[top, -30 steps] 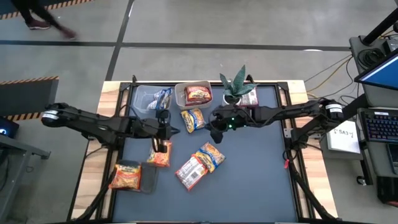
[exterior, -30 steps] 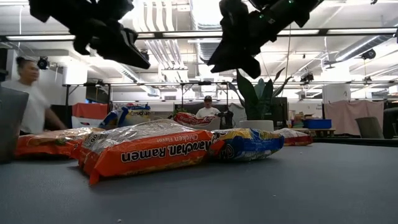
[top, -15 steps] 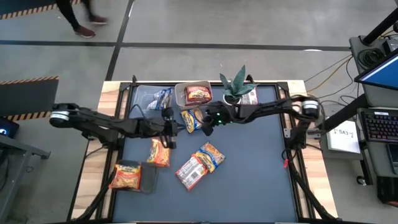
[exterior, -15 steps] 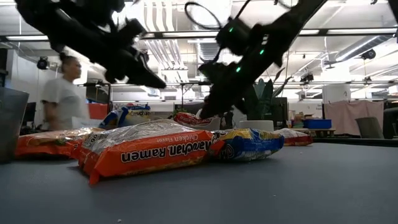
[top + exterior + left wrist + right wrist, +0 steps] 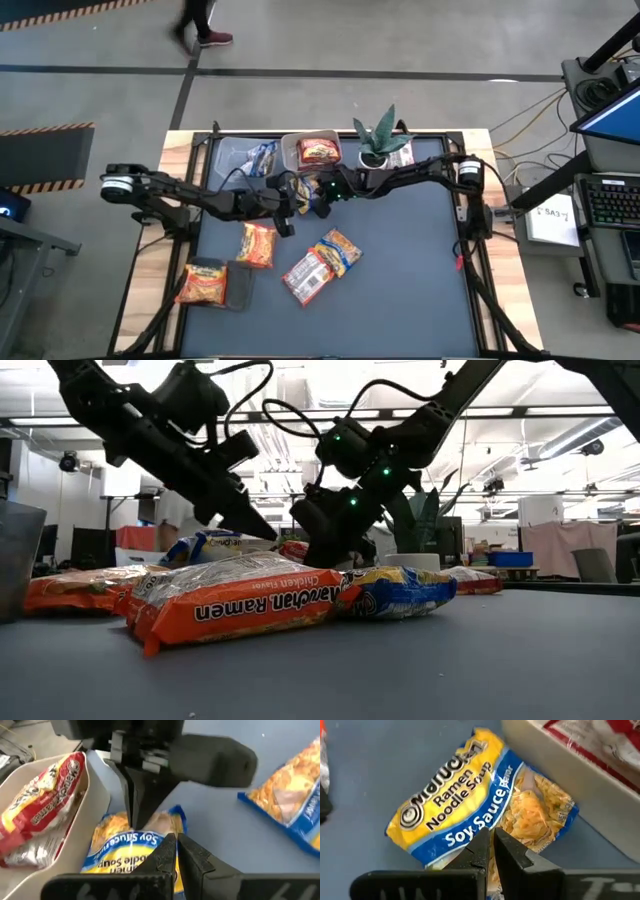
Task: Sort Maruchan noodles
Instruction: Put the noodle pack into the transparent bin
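Blue-and-yellow plastic lay right at your right fingers (image 5: pixel 489 851): the soy sauce packet (image 5: pixel 485 800) sat just ahead of the tips, beside the clear tub (image 5: pixel 310 152). A second before, that arm hung higher up near the packet with its fingers partly apart; by this moment it had come down to it and the fingers had closed to a thin slit. From the right wrist view the tips pressed at the packet's edge, but you could not tell whether any plastic was pinched between them. Your left fingers (image 5: pixel 176 851) had come in from the other side as well, closed and empty, their tips over the same packet and facing the right ones. My reading is that both arms were crowding one packet, so the pickup was only starting and the sorting had far to go.

Legible writing: "Ramen Noodle Soup" and "Soy Sauce" on that packet; "Maruchan Ramen" on the red packet (image 5: pixel 37 800) lying in the tub beside your left fingers; and, in the low view, "Maruchan Ramen" with "Chicken" on the orange packet (image 5: pixel 230 605) nearest the camera.
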Tool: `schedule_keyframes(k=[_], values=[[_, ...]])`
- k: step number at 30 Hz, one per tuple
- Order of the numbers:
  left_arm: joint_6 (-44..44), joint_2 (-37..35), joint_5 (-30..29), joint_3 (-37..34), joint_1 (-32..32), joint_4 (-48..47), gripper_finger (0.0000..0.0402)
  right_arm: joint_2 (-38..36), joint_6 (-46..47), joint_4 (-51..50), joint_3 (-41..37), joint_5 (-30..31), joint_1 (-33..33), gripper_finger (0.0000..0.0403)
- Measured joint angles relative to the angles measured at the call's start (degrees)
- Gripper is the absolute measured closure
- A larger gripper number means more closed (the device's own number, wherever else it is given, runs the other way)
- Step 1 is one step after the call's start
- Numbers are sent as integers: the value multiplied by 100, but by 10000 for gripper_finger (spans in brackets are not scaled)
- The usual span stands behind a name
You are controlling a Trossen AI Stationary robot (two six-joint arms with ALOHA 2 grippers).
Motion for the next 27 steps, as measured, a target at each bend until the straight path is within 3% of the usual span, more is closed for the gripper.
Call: schedule_keyframes(k=[20,27], values=[[-401,348,361,-43,0,263,402,-1326,83,-1811,-223,-97,554,385],[-528,877,585,-7,-7,753,402,-1738,400,-1492,-892,-96,494,385]])
